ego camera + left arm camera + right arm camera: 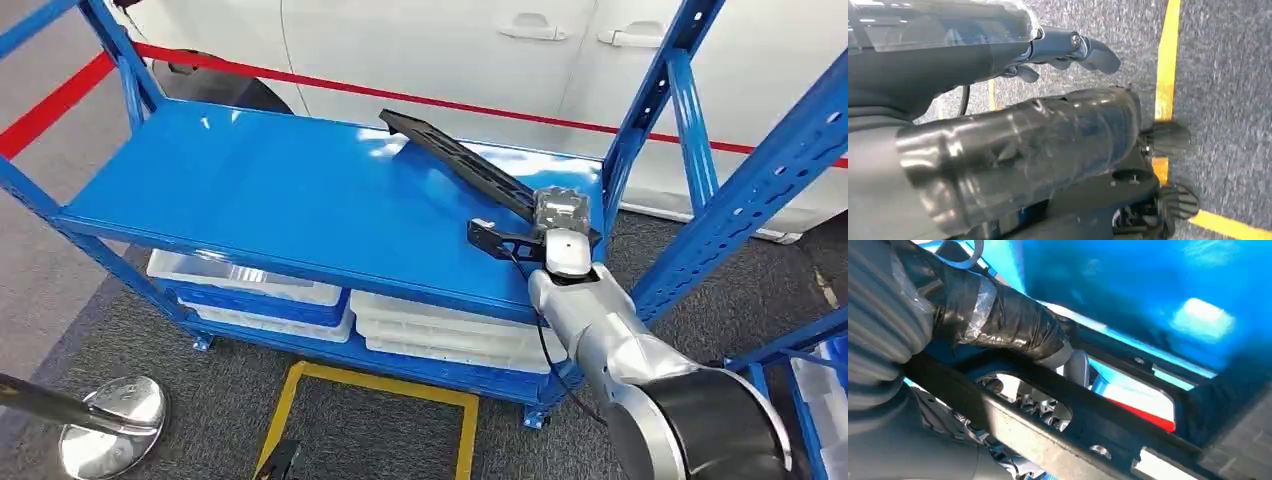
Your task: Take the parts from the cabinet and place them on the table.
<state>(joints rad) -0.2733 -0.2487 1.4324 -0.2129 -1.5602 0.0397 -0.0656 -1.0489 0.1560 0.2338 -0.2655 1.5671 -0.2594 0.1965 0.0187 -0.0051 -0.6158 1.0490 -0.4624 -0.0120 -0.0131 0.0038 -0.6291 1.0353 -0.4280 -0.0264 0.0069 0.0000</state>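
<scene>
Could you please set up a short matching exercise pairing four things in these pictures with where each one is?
Things:
1. black part
2. white trays
3. right hand
4. left hand

Places:
A. on the lower shelf
B. over grey floor with yellow lines
C. held up over the blue top shelf
D. gripping the part's near end

Pairs: 1-C, 2-A, 3-D, 4-B

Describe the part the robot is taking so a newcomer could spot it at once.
Find the blue rack in front of the white car. Over its top shelf, toward the right end, is held a long black bracket with holes along it, angled toward the car. It is the only item over that shelf, and the right robot hand grips its near end.
</scene>
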